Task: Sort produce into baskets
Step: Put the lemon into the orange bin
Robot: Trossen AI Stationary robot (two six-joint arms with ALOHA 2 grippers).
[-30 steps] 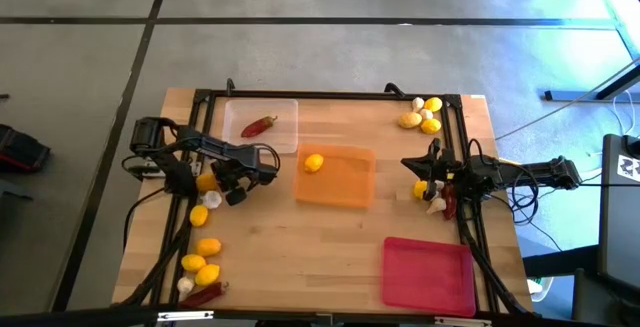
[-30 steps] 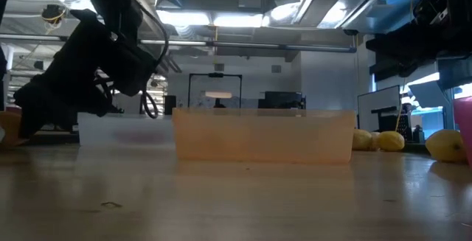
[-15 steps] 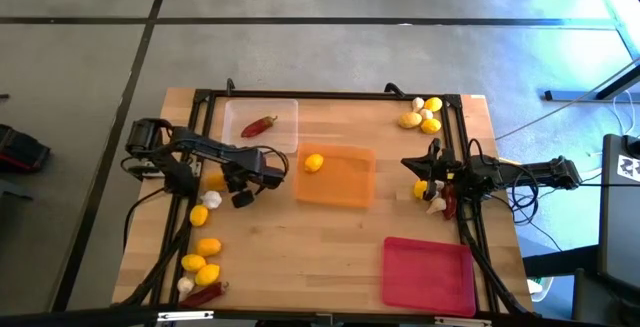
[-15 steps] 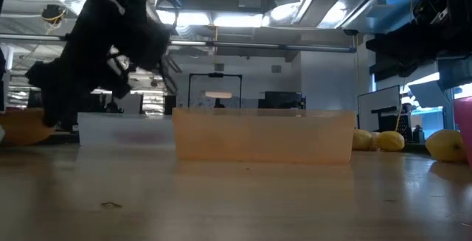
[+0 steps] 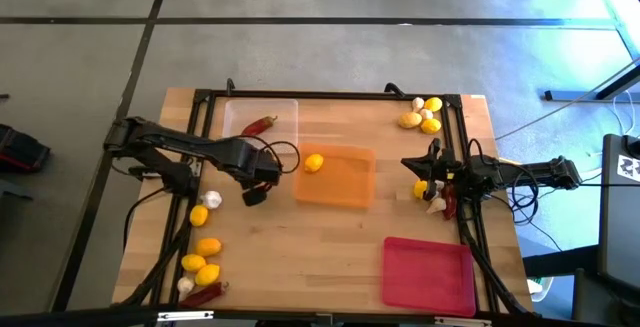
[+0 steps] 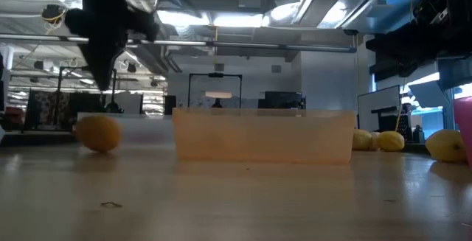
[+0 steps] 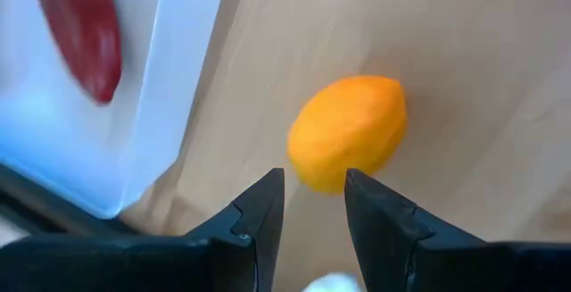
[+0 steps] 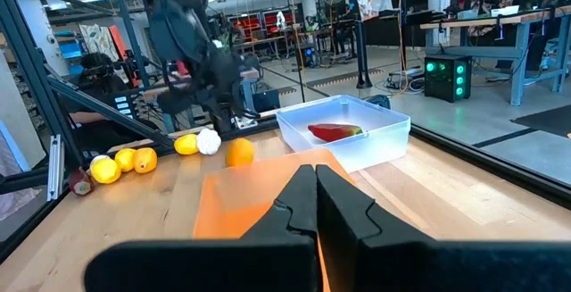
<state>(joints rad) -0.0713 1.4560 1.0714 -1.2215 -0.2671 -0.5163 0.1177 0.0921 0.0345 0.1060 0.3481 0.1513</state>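
- Wooden desk (image 5: 330,237) w/ black frame, grey floor around it; 3 baskets on top, orange tray (image 5: 336,176) roughly mid-desk.
- Progress: barely begun, as I read it. Only one chili (image 5: 259,125) sits in the clear tray (image 5: 282,117); orange tray holds one lemon and red-pink tray (image 5: 428,275) looks empty.
- Left to sort: produce cluster along the desk's left edge (image 5: 203,257), a group at the far right corner (image 5: 422,115), a few by the right arm.
- Another lemon lies on bare wood just left of the orange tray, not in it. Wrist view: oval, long axis tilted diagonally, pointed tip toward the orange tray's side.
- Left end effector (image 7: 312,204) hovers just short of the lemon, fingers apart, holding nothing.
- Right end effector (image 8: 315,204) waits right of the orange tray, fingers pressed together, empty.
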